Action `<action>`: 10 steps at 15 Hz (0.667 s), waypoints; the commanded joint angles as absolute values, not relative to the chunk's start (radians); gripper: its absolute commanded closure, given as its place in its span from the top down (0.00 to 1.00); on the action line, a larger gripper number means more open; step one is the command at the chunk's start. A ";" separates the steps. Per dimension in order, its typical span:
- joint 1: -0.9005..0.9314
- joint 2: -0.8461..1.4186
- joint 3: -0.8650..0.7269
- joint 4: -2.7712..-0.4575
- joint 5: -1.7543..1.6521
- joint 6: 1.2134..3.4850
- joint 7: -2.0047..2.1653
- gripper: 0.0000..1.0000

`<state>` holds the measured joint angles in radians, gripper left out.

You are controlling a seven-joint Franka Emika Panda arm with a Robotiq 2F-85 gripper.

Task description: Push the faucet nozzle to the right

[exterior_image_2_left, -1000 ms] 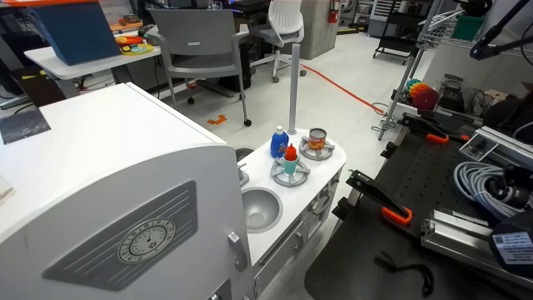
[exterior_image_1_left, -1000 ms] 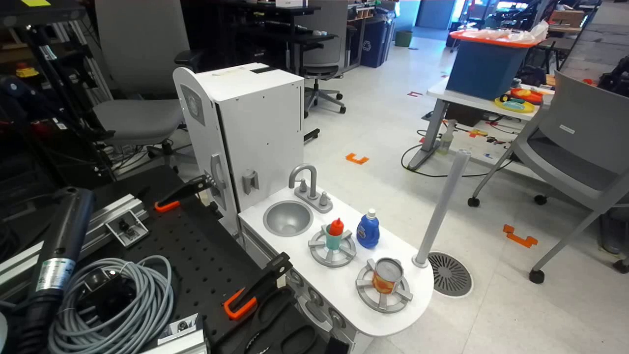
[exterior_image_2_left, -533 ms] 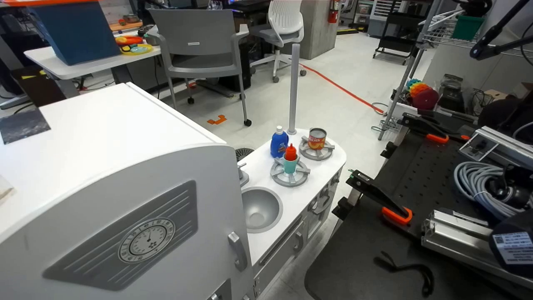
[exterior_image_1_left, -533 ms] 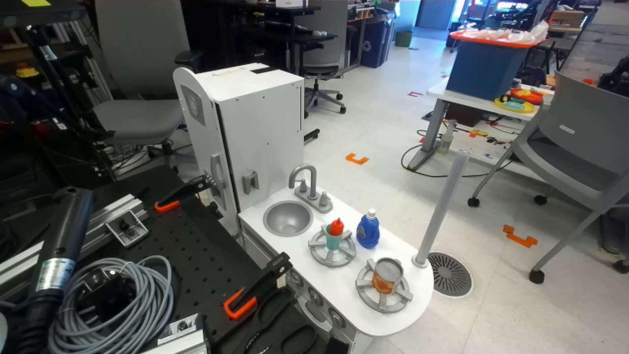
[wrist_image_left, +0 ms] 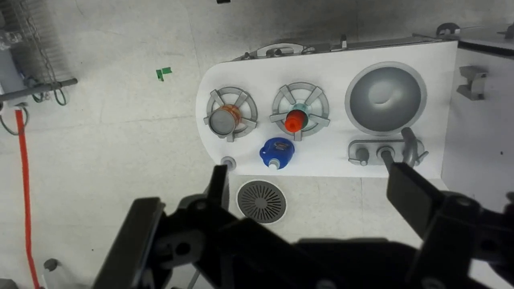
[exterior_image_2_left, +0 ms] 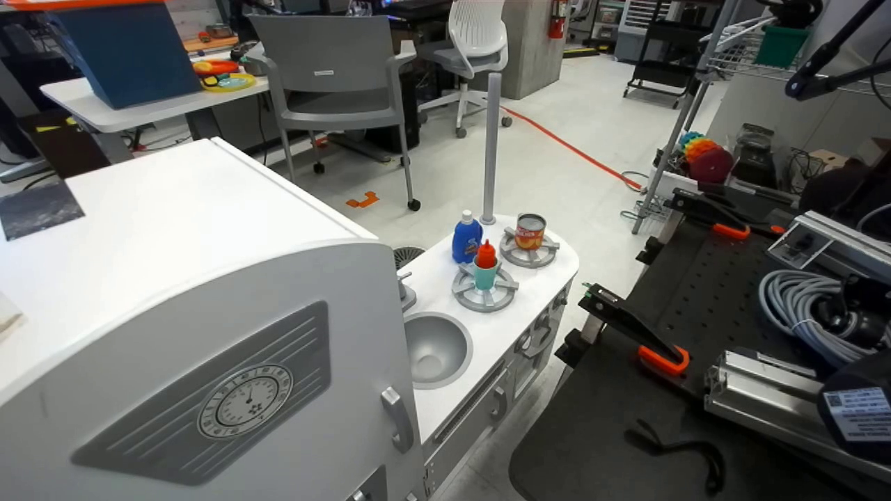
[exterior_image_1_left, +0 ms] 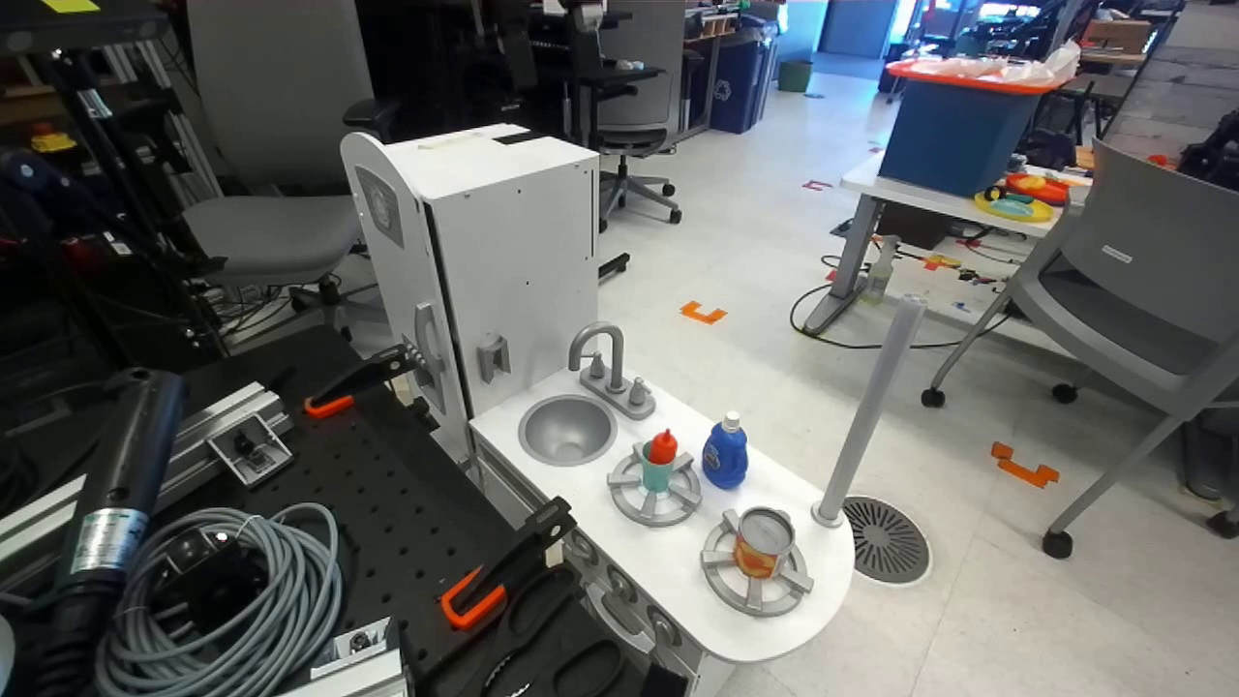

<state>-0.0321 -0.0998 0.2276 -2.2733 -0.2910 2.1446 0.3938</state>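
Dark parts [exterior_image_1_left: 586, 19] with a small grey patch have come in at the top edge of an exterior view, cut off and too murky to name. The silver-grey, tubular, hooked faucet nozzle [exterior_image_1_left: 617, 348] has stayed put beside the round grey sink basin [exterior_image_1_left: 566, 438], tip angled toward the boxy white cabinet [exterior_image_1_left: 523, 223]. In an exterior view that cabinet hides it, a grey bit of base [exterior_image_2_left: 408, 298] peeking out. In the wrist view the black two-fingered gripper [wrist_image_left: 313, 186] gapes wide, holding nothing, one finger masking the nozzle's arch.
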 commanded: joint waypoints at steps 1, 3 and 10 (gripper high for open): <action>0.029 0.160 0.197 -2.152 -0.425 2.241 0.473 1.00; 0.071 0.296 0.163 -2.092 -0.427 2.321 0.486 1.00; 0.205 0.770 0.058 -1.771 -0.321 2.581 0.389 1.00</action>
<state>0.1480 0.5876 0.1003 -1.9496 -0.3801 2.5372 0.4528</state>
